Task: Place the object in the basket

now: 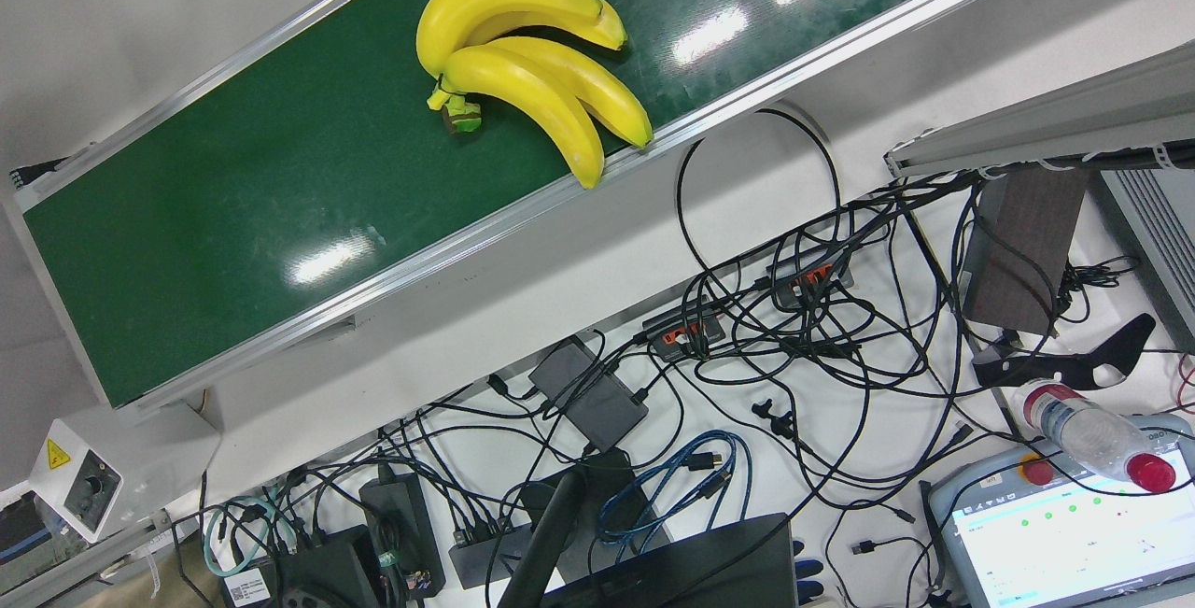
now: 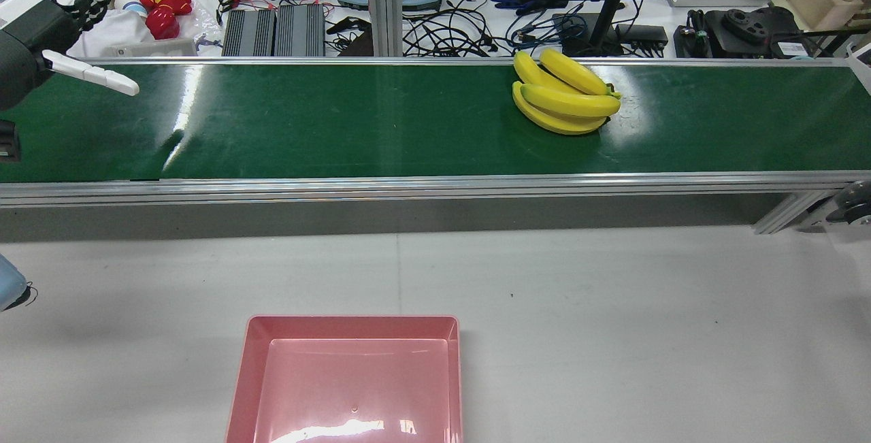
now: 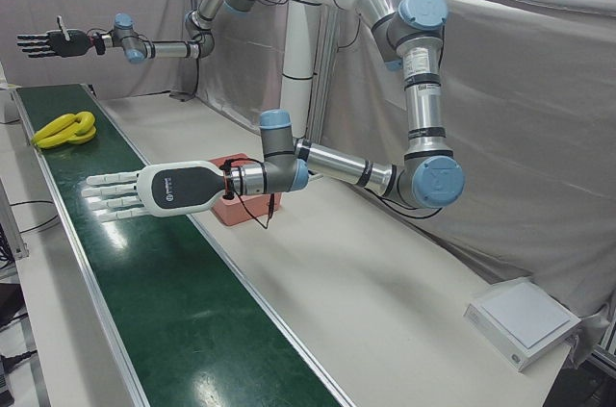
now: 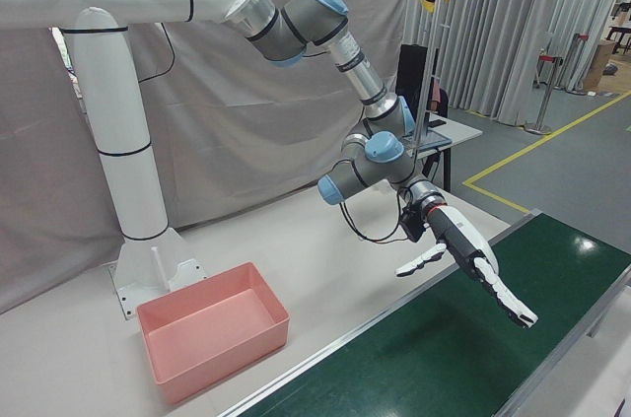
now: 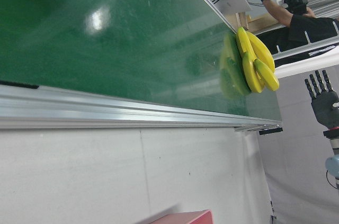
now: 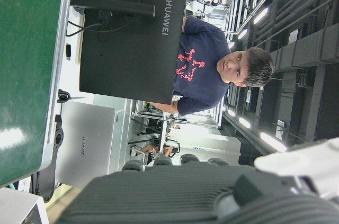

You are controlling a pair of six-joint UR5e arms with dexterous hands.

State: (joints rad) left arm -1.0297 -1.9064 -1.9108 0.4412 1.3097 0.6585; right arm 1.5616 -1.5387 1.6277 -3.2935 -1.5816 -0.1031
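A bunch of yellow bananas (image 2: pixel 561 92) lies on the green conveyor belt (image 2: pixel 340 123), right of centre in the rear view, by the far rail. It also shows in the front view (image 1: pixel 523 57), the left-front view (image 3: pixel 63 128) and the left hand view (image 5: pixel 246 65). The pink basket (image 2: pixel 350 378) stands empty on the white table at the near edge. My left hand (image 2: pixel 54 28) is open, fingers spread, over the belt's far left end, far from the bananas; it also shows in the left-front view (image 3: pixel 144 190) and the right-front view (image 4: pixel 463 259). My right hand (image 3: pixel 48 41) is open and raised high beyond the bananas.
Cables, monitors, tablets and toys crowd the desk (image 2: pixel 435 14) behind the belt. The belt's aluminium rail (image 2: pixel 408 188) runs between belt and white table (image 2: pixel 612 307). The arms' pedestal (image 4: pixel 128 180) stands behind the basket. A person (image 6: pixel 212 70) is behind the monitor.
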